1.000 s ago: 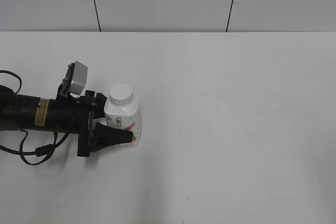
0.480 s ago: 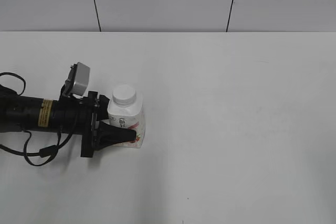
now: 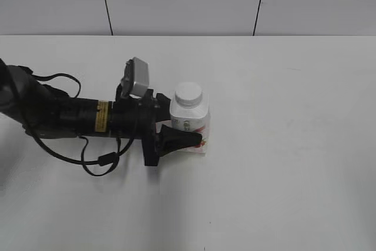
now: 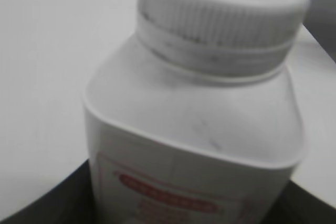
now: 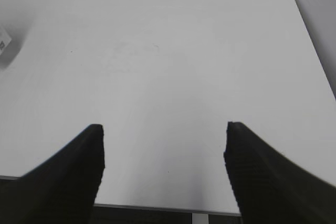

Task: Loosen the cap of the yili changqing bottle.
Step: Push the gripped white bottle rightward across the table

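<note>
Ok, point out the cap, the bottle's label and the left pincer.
cap (image 3: 189, 92): exterior view, flat white top.
bottle's label (image 3: 194, 127): exterior view, pink-and-red front face.
left pincer (image 3: 197, 138): exterior view, tip of the near finger against the bottle.

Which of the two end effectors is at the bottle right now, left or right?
The left end effector: its fingers sit on either side of the yili changqing bottle. The right end effector is open over bare table, gripping nothing.

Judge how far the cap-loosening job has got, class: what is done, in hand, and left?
Done: the left end effector is shut around the yili changqing bottle, standing upright. In hand: steadying it. Left: the cap sits untouched on the neck; the right end effector is open, over the bare table.
</note>
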You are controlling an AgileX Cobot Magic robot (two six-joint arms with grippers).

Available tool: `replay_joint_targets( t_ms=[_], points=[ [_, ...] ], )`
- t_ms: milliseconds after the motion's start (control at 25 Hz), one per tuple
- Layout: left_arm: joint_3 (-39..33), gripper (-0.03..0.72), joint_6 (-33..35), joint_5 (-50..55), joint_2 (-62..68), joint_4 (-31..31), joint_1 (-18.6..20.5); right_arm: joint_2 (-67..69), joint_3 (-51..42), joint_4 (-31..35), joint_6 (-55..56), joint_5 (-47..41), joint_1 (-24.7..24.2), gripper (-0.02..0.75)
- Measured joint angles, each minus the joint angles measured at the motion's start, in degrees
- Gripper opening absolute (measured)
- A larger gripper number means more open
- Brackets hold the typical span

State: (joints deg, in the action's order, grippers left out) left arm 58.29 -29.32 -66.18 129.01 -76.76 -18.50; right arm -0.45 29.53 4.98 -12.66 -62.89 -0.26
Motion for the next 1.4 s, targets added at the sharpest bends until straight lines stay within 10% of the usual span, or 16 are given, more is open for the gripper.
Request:
replay_joint_targets(
  t_ms=[1400],
  points=[
    [2.2, 0.436, 0.0, 4.1, 3.9, 6.7, -3.3, 0.0, 0.0, 0.0, 0.0, 0.0, 0.0, 0.566]
  ],
)
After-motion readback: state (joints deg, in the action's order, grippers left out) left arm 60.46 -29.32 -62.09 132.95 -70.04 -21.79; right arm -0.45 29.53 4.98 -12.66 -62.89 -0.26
